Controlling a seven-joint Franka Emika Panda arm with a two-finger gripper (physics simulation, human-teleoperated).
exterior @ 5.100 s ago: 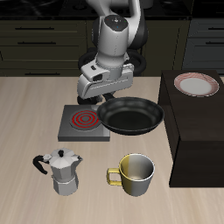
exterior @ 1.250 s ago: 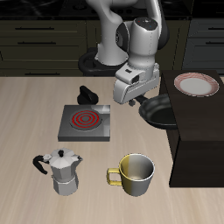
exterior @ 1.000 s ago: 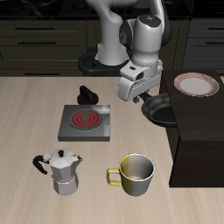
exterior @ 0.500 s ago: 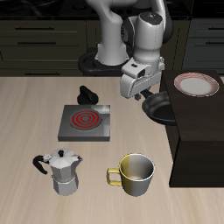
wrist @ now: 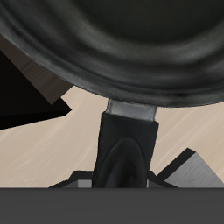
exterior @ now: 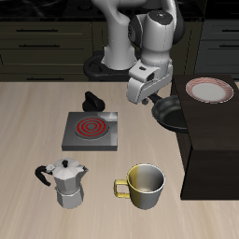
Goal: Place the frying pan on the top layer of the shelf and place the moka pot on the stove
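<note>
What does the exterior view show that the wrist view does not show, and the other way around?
Only the exterior view shows the moka pot, the mug, the plate on the shelf, and the stove's red coil. Only the wrist view shows the pan's handle close up, where it joins the pan. Both show the frying pan held up by the gripper, and the table.

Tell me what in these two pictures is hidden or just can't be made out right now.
- Gripper: exterior view, its fingers are dark against the frying pan; wrist view shows them on both sides of the pan's handle, so the grip can be confirmed.
- Frying pan: exterior view, partly behind the gripper; whether it touches the shelf is unclear. Wrist view cuts off its rim.
- Stove: wrist view shows only a corner.
- Moka pot, mug, plate: outside the wrist view.
</note>
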